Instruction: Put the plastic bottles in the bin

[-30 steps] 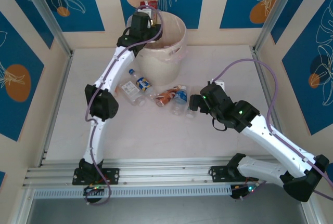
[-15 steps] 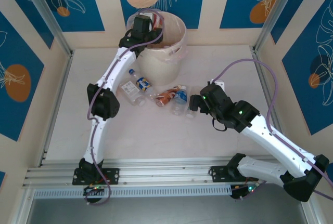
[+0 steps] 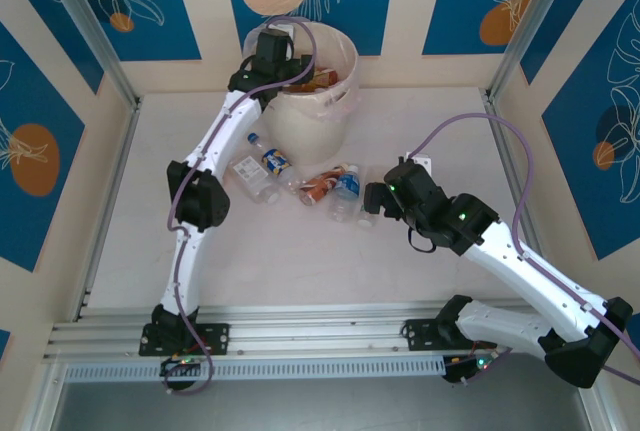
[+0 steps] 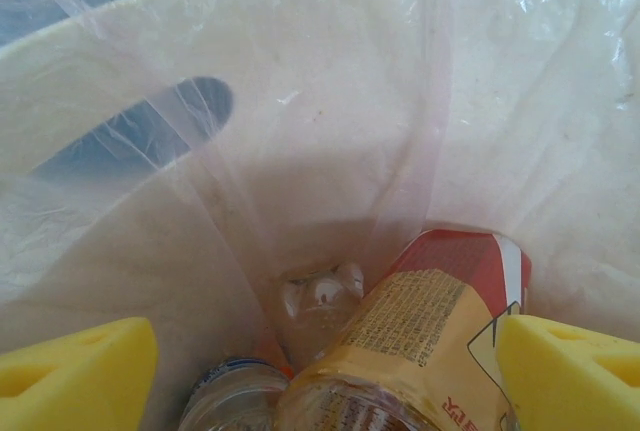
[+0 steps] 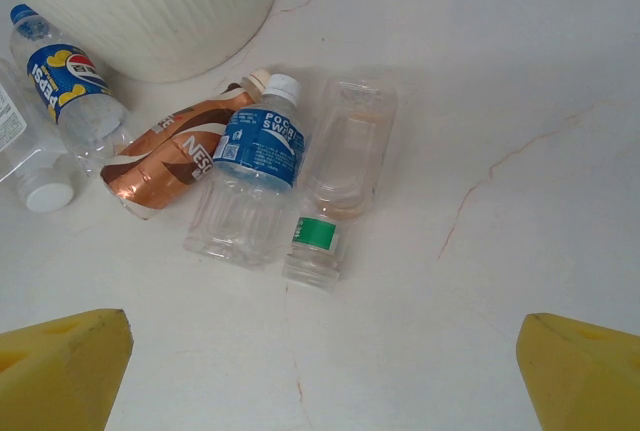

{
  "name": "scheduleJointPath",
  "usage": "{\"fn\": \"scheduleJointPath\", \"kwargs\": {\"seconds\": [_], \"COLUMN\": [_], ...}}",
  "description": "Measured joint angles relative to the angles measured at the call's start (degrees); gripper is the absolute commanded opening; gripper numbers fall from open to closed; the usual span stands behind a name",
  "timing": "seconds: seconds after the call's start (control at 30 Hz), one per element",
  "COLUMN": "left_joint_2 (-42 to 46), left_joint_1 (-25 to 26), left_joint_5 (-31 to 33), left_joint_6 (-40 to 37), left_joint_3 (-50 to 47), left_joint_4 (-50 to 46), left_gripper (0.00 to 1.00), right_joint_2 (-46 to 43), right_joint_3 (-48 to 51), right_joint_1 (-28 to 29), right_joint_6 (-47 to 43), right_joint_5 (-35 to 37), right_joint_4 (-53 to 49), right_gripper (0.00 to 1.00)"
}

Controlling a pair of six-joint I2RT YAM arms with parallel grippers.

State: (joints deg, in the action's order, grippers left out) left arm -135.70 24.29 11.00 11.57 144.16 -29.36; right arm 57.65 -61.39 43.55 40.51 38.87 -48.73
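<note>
And the left gripper (image 4: 322, 376) is letting go: a second ago it was carrying the red bottle (image 4: 440, 301) above the bin (image 3: 312, 123), and now its pads are standing wide apart and empty, with that bottle lying down inside on top of other bottles. One more is in, then, by my reading, and the arm is free to lift out. It is sitting close inside the rim with the liner (image 4: 120, 151) bunching on the wall, so straight up looks the clean exit. Over on the table (image 5: 500, 101) the right gripper (image 5: 325, 371) is hovering fully spread, holding nothing, above the leftovers: the Pocari bottle (image 5: 255, 181) is touching the brown bottle (image 5: 175, 156) and a flat clear bottle (image 5: 350, 151), and a small green-label bottle (image 5: 312, 251) is lying just beside them. The Pepsi bottle (image 5: 75, 86) is lying close to the bin wall. Bare table is opening out to the right.
</note>
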Motion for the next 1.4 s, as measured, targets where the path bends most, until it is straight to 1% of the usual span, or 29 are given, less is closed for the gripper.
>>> {"fn": "scheduleJointPath", "kwargs": {"seconds": [0.07, 0.13, 0.3, 0.53, 0.67, 0.8, 0.9, 1.07, 1.17, 1.27, 1.4], "left_joint_2": [0.5, 1.4, 6.0, 15.0, 19.8, 24.5, 31.5, 47.6, 55.7, 62.2, 68.4], "left_joint_1": [0.0, 0.0, 0.0, 0.0, 0.0, 0.0, 0.0, 0.0, -0.1, -0.7, -2.0], "left_joint_5": [0.0, 0.0, -0.3, -1.9, -2.3, -0.4, 2.0, 6.0, 9.1, 11.8, 13.9], "left_joint_6": [-0.1, -0.1, 0.0, 0.7, 1.6, 1.8, 1.8, 1.7, 1.8, 2.3, 4.3], "left_joint_3": [0.0, 0.0, 0.0, 0.0, 0.1, -1.6, -10.6, -35.1, -45.9, -53.9, -62.9], "left_joint_4": [0.0, -0.1, -0.3, -0.9, -3.8, -7.9, -9.0, -6.3, -5.4, -5.5, -6.0], "left_gripper": [0.99, 1.0, 1.0, 0.99, 1.0, 1.0, 1.0, 1.0, 1.0, 0.99, 1.0], "right_joint_2": [0.0, 0.0, 0.2, 1.8, 2.8, 3.8, 4.8, 7.0, 8.4, 10.1, 12.0], "right_joint_3": [0.0, 0.0, 0.0, -0.3, -1.0, -1.9, -2.4, -3.5, -4.3, -5.0, -5.3], "right_joint_1": [0.0, 0.0, 0.0, 0.2, 0.4, 0.4, 0.4, 0.5, 0.8, 1.3, 1.6], "right_joint_6": [0.0, 0.0, 0.0, 0.0, 0.0, 0.1, 0.2, 0.3, 0.4, 0.7, 1.1], "right_joint_5": [0.0, 0.0, 0.0, 0.0, 0.0, 0.0, -0.1, -0.3, -0.3, -0.3, -0.4], "right_joint_4": [0.0, 0.0, 0.0, 0.0, 0.0, -0.1, -0.2, -0.4, -0.5, -0.4, -0.3], "right_gripper": [0.99, 0.99, 0.99, 0.99, 0.99, 0.99, 0.99, 0.99, 0.99, 0.99, 0.99]}}
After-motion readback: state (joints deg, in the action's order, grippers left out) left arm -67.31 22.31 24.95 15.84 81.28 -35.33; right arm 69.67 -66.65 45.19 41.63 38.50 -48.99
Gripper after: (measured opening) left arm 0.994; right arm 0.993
